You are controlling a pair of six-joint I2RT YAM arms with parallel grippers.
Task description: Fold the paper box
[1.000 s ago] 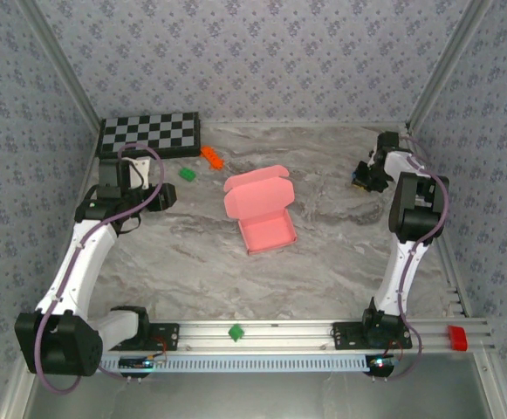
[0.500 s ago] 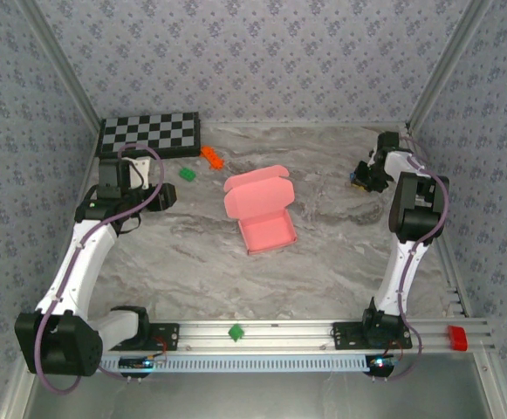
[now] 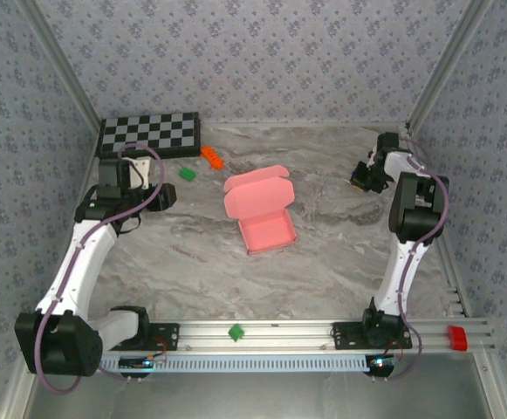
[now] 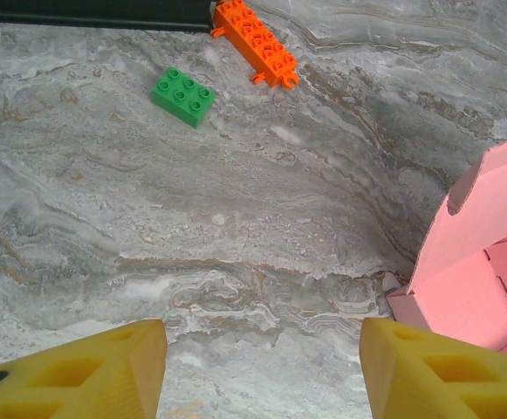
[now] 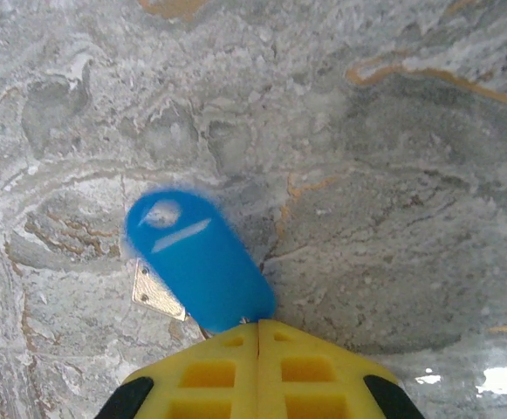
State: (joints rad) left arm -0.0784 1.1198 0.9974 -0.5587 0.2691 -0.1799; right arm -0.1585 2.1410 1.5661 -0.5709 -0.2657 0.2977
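- Box [image 3: 260, 209] mid-table: thin pink card, half made up.
- Shallow tray [image 3: 268, 232] on the side nearer the arms, lid [image 3: 257, 190] raised and open on the far side.
- From the left wrist camera, at the right edge: upright lid panel with a curved cut edge, folded flaps lining the tray.
- Underneath, the table [image 3: 323, 262], grey-veined marble.
- Well apart to the box's left: left gripper [image 3: 162, 199], well above the table.
- Yellow fingers [image 4: 105, 371] spread wide, bare marble between them.
- Past that gripper, a green brick [image 3: 187, 174], then an orange brick [image 3: 211, 156] just beside the near right corner of the checkerboard [image 3: 151, 133] in the far-left corner.
- Well apart to the box's right, near the side wall: right gripper [image 3: 360, 175].
- From its own camera, yellow fingers pressed together, one thin seam between them.
- At their tips, a rounded blue piece [image 5: 196, 257], blurred; cannot tell whether pinched or merely touching.
- Beside the blue piece, a small pale plate [image 5: 157, 292] on the marble.
- Along the near edge, a rail [image 3: 279, 330] carrying a small green piece [image 3: 235, 332] and, at its right end, a red block [image 3: 456, 337].
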